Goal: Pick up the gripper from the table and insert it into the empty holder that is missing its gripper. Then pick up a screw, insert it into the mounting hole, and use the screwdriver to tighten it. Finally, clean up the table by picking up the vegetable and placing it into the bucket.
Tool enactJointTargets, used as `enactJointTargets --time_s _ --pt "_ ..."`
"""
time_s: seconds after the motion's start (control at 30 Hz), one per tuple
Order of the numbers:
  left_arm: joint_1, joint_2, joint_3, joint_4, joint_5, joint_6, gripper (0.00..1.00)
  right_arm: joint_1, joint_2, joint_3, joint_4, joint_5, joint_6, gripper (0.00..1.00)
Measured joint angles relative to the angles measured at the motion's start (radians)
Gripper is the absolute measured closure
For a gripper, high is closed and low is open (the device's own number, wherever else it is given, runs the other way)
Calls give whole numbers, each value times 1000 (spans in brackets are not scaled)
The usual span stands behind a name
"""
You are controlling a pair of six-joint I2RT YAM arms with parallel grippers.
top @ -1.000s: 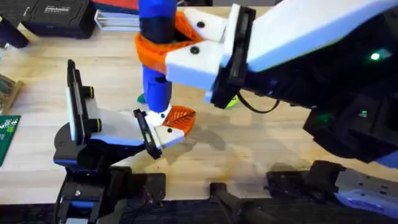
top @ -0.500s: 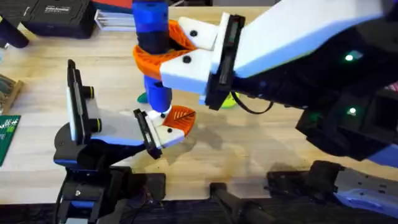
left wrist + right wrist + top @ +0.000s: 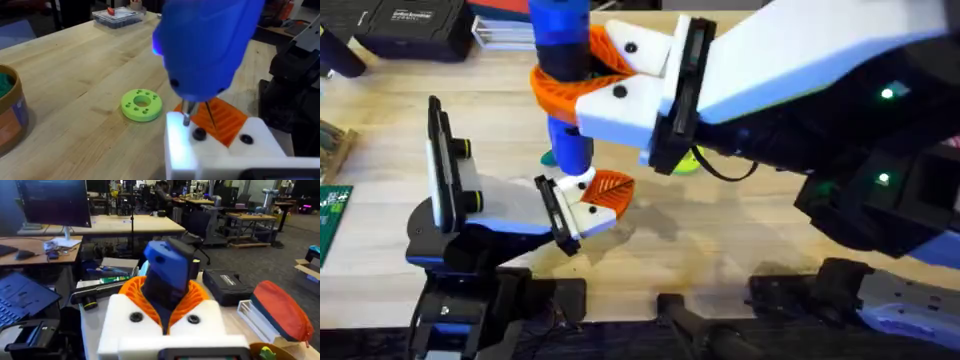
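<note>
The right hand [image 3: 565, 85], its 2 orange-padded fingers clamped on the bright blue pen-shaped screwdriver [image 3: 570, 140], held the thin tip on the screw atop the white blocky holder [image 3: 210, 145] carrying the ribbed orange wedge [image 3: 610, 187]; tightening appeared underway, next requiring steady downward pressure.

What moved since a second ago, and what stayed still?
The right pincer, shut on the blue screwdriver, drifted slightly toward the left side of the overhead view, tipping the screwdriver a little. Its tip stayed on the white holder with the orange gripper. The left arm and green disc did not move.
</note>
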Motion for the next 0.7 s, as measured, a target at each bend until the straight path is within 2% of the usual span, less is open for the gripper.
enactJointTargets --time_s 0.7 --pt "0 0 0 0 0 0 994 0 -13 -1 -38 0 1 974"
